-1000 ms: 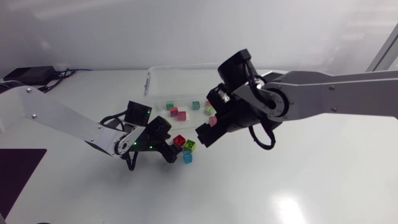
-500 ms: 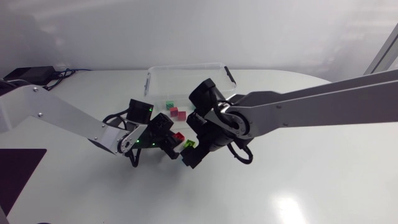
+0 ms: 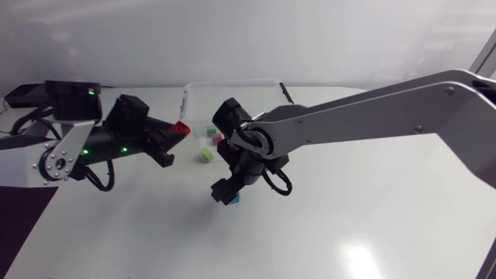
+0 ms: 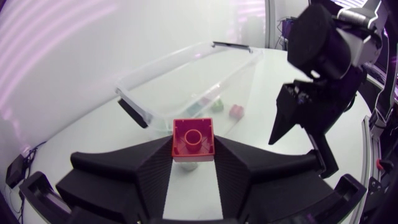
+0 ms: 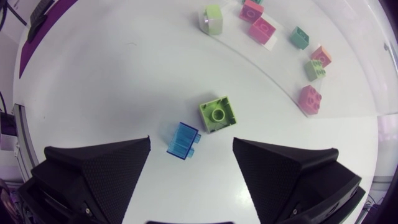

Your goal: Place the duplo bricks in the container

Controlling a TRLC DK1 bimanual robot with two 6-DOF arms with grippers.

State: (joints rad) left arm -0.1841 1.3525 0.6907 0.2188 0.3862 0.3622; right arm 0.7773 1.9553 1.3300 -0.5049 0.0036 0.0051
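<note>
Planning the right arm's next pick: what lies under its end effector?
Under the open right end effector, a blue brick and a lime-green brick lie close together on the table. In the head view it covers the green one; only a blue edge shows.

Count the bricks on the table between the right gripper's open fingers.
2: a blue brick nearer the right gripper, and a lime-green brick just ahead of it. Nothing seems hidden there.
</note>
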